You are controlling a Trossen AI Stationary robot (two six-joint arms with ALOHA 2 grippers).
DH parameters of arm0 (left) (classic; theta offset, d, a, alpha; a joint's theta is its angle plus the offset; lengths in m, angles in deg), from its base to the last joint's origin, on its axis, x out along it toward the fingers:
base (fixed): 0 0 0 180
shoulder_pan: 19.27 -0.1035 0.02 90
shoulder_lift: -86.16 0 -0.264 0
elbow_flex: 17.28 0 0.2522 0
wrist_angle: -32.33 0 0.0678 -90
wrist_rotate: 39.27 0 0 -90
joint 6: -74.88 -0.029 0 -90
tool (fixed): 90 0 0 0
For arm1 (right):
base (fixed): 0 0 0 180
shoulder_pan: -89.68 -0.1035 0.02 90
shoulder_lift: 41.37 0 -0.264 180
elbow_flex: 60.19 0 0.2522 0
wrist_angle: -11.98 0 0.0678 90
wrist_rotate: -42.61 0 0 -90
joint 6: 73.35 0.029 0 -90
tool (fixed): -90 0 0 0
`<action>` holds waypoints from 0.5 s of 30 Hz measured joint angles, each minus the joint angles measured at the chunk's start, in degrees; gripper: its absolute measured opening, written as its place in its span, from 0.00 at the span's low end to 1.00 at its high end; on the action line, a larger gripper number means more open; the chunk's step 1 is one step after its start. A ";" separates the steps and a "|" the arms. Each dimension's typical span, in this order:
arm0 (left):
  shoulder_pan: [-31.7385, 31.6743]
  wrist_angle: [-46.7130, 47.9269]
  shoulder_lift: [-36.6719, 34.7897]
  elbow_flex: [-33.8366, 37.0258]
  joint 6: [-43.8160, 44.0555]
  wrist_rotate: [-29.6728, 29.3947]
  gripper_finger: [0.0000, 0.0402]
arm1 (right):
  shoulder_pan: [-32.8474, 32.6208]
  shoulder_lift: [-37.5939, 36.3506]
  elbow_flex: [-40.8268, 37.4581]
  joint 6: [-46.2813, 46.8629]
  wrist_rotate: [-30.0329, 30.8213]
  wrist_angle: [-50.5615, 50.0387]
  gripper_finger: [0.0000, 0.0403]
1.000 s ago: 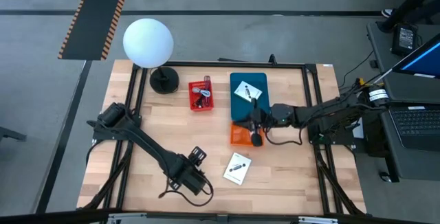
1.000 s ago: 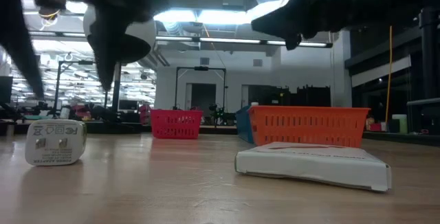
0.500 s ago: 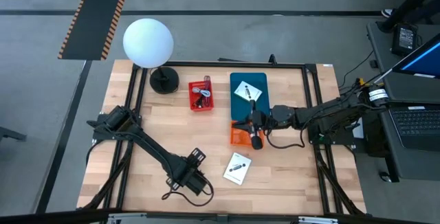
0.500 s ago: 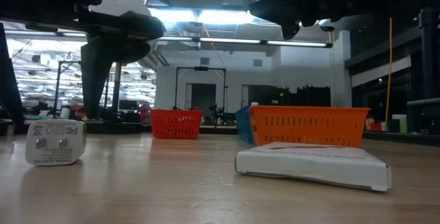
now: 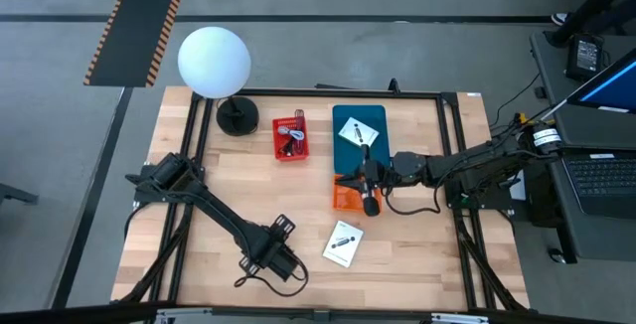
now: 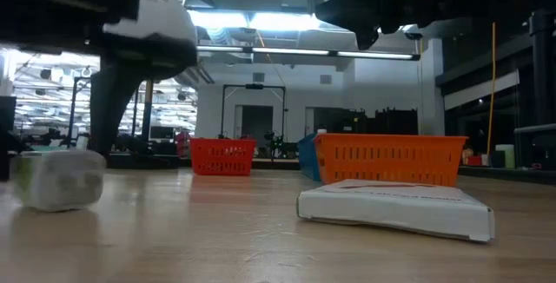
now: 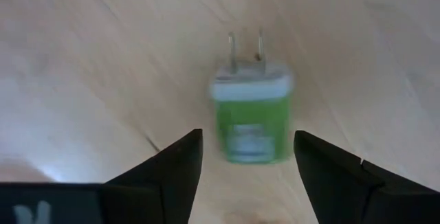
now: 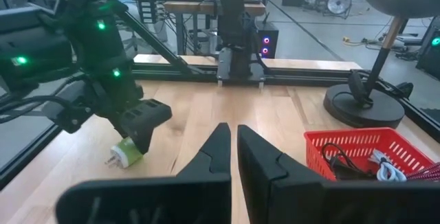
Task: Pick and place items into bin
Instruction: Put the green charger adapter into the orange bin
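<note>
A green-and-white plug charger (image 7: 251,117) lies on the wooden table with its two prongs pointing away from my left gripper. My left gripper (image 7: 247,136) is open and hangs just above the charger, one finger on either side. In the right wrist view the charger (image 8: 124,155) sits under the left gripper (image 8: 141,124). In the low view it is a blurred block (image 6: 56,177). My right gripper (image 5: 348,179) hovers shut over the orange bin (image 5: 343,201) and holds nothing. A white card box (image 5: 343,243) lies flat on the table. My left gripper comes at the charger from above, and its fingers (image 7: 172,165) stand on either side of the green body. Whether a finger touches it, I cannot tell.
A red bin (image 5: 290,137) holds cables. A blue bin (image 5: 358,130) with a white card in it stands behind the orange bin. The white globe lamp (image 5: 214,61) stands on its black base at the far left corner. Bare wood lies between the left gripper and the bins.
My left gripper has come down over the charger and moved a little toward the table's left edge. In the low view the charger, still before, now shows blurred and shifted slightly. My right gripper has stayed in place above the orange bin.
</note>
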 joint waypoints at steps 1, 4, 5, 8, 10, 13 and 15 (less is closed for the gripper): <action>-0.01 -0.53 0.00 0.43 -0.03 0.11 0.55 | 0.00 0.00 0.00 -0.01 0.00 -0.02 0.02; 0.03 -1.10 0.00 1.14 -1.25 -1.17 0.53 | 0.00 0.00 0.00 -0.03 0.01 -0.15 0.02; 0.04 -1.10 0.00 1.15 -1.31 -1.55 0.52 | 0.00 0.00 0.00 -0.03 0.01 -0.13 0.02; 0.01 -1.13 0.00 1.15 -1.36 -1.67 0.50 | 0.00 0.00 0.00 -0.01 0.01 -0.14 0.02; 0.01 -1.04 0.00 1.15 -1.39 -1.71 0.49 | 0.00 0.00 0.00 -0.01 0.02 -0.13 0.02; 0.01 -1.04 0.00 1.15 -1.49 -1.66 0.48 | 0.00 0.00 0.00 -0.01 0.02 -0.15 0.02; 0.01 -1.04 0.00 1.15 -1.46 -1.63 0.47 | 0.00 0.00 0.00 -0.01 0.02 -0.15 0.02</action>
